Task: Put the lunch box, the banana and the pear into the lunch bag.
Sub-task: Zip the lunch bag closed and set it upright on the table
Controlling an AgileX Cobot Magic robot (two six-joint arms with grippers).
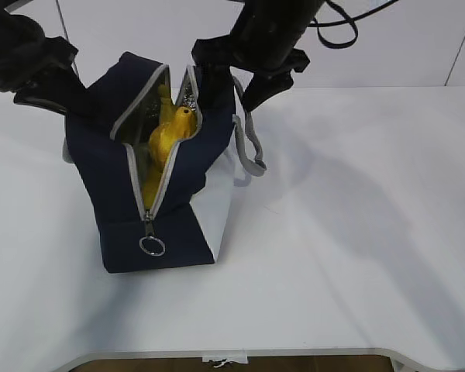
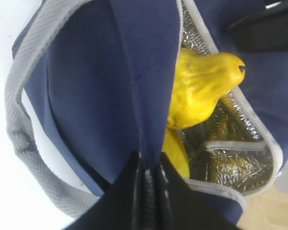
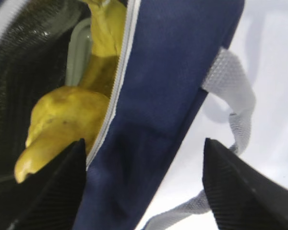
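Observation:
The navy lunch bag (image 1: 178,209) stands unzipped on the table. The orange-yellow pear (image 1: 174,130) pokes up in its mouth, and the banana (image 1: 153,183) lies beneath it. My left gripper (image 1: 68,105) is shut on the bag's left wall (image 2: 134,96), with the pear (image 2: 201,86) and banana (image 2: 178,158) just beyond it. My right gripper (image 3: 144,160) is open and straddles the bag's right wall (image 3: 168,96), one finger inside by the pear (image 3: 62,120). A pale green strip, apparently the lunch box lid (image 3: 78,52), shows deeper inside beside the banana (image 3: 108,33).
Grey webbing handles (image 1: 252,147) hang off the bag's sides. A ring pull (image 1: 152,246) dangles at the zipper's near end. White table (image 1: 356,232) stretches to the right and front, with its front edge close to the bottom of the exterior view.

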